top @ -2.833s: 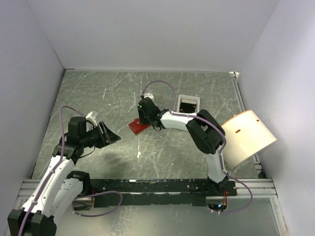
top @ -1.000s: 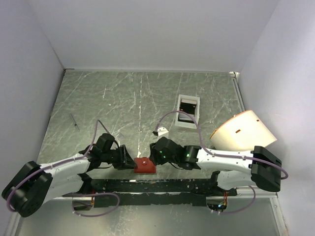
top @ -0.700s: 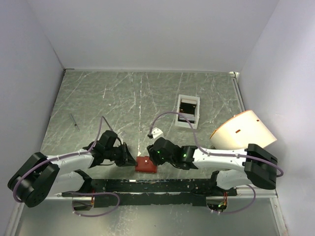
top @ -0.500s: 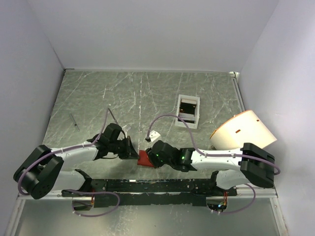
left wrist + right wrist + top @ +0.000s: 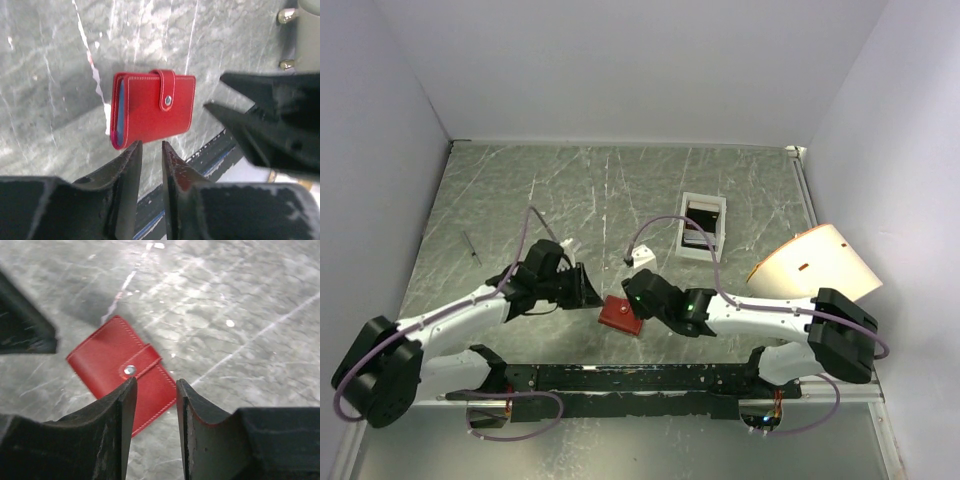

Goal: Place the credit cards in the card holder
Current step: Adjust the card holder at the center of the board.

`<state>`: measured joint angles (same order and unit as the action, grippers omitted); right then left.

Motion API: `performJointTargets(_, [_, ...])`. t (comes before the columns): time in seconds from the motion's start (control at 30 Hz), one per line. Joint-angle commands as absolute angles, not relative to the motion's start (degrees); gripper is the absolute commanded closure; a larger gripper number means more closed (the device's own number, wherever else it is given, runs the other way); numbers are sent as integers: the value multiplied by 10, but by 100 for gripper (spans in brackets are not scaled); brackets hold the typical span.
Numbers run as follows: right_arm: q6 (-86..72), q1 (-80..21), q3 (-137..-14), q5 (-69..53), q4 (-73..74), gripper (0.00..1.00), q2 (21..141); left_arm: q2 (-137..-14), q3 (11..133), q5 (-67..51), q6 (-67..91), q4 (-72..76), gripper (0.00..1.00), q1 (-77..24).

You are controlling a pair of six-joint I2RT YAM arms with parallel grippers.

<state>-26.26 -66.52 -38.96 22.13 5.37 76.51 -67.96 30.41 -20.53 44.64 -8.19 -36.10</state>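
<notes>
Two grippers faced each other over the closed wallet [image 5: 152, 115], which lay flat on the table [image 5: 520, 200] between them, held by neither. The left gripper [image 5: 150, 146] had its fingers a narrow slit apart with nothing in the slit. The wallet sat just ahead of its tips, the tab [image 5: 167, 90] snapped down over the far edge and a strip of blue pocket showing along the edge to its left. The right gripper [image 5: 155, 382] stood a little wider, also empty, with the wallet just beyond its tips and one corner passing under them. No loose card showed in any view; a white box [image 5: 698, 253] well beyond the right gripper held something dark, too small to tell whether it was the cards. By my reading the step in hand was opening the wallet; whether any card was already inside I could not tell. The next move would call for one gripper to pin the cover to the table while the other worked a fingertip under the tab, popped the snap and folded the flap back. The wallet looked free to slide, so the pinning should come first.
</notes>
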Motion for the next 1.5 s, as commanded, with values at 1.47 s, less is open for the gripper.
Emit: performJointTargets(1.47, [-430, -632, -434, 135, 155, 63, 775, -684, 232, -227, 547, 52, 78, -375])
